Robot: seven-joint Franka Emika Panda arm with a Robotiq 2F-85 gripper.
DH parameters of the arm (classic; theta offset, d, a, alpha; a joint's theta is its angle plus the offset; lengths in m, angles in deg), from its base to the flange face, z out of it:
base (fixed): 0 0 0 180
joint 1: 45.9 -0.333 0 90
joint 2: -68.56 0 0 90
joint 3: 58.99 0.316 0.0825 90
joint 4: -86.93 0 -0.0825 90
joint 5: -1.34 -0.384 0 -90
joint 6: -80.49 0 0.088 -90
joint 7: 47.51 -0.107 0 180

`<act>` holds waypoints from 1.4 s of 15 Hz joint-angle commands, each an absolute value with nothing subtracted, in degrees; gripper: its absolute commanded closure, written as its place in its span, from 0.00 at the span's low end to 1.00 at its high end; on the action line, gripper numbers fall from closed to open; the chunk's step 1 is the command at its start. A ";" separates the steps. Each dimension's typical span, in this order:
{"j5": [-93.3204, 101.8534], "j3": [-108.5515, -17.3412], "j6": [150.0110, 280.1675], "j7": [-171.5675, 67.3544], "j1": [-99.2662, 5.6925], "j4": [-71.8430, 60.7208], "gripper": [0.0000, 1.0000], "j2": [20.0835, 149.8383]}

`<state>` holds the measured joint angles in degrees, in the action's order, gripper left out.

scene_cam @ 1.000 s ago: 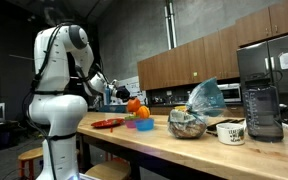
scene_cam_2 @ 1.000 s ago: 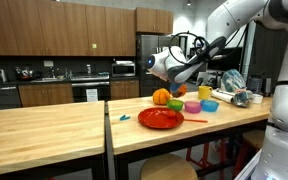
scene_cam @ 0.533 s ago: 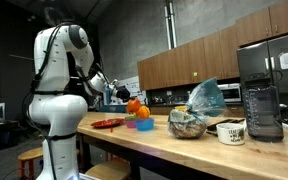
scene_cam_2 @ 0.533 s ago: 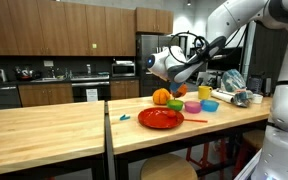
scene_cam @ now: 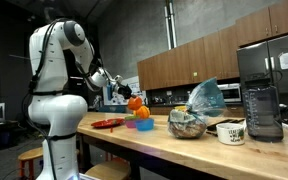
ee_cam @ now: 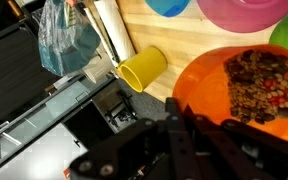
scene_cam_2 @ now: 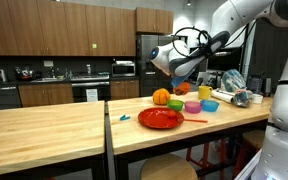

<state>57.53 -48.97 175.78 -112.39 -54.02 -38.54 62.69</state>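
Note:
My gripper (ee_cam: 181,122) is shut, its two dark fingers pressed together on the near rim of an orange bowl (ee_cam: 209,90) that holds brown granola-like bits (ee_cam: 264,85). In both exterior views the gripper (scene_cam: 120,92) (scene_cam_2: 170,68) hangs over the wooden counter with the orange bowl (scene_cam: 134,104) (scene_cam_2: 161,97) at its fingertips, raised above a pink bowl (scene_cam: 136,116) and a blue bowl (scene_cam: 145,126). Just beyond the bowl in the wrist view, a yellow cup (ee_cam: 144,68) stands upright.
A red plate (scene_cam_2: 160,118) lies on the counter (scene_cam_2: 54,125) in front of the bowl. Coloured cups (scene_cam_2: 192,105) stand beside it. Further along are a bag of food, a mug (scene_cam: 231,131) and a large water bottle.
The arm has lifted and turned a little at the wrist. The orange bowl has barely shifted. The jaws stay shut.

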 commanded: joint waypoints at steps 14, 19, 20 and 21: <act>53.10 -52.43 174.52 -111.99 -51.38 -50.84 0.99 47.83; 54.72 -51.58 172.29 -114.15 -51.21 -51.52 0.99 48.20; 54.75 -51.58 171.99 -114.31 -51.27 -51.47 0.99 48.59; 54.93 -51.44 171.57 -114.51 -51.32 -51.56 0.99 48.88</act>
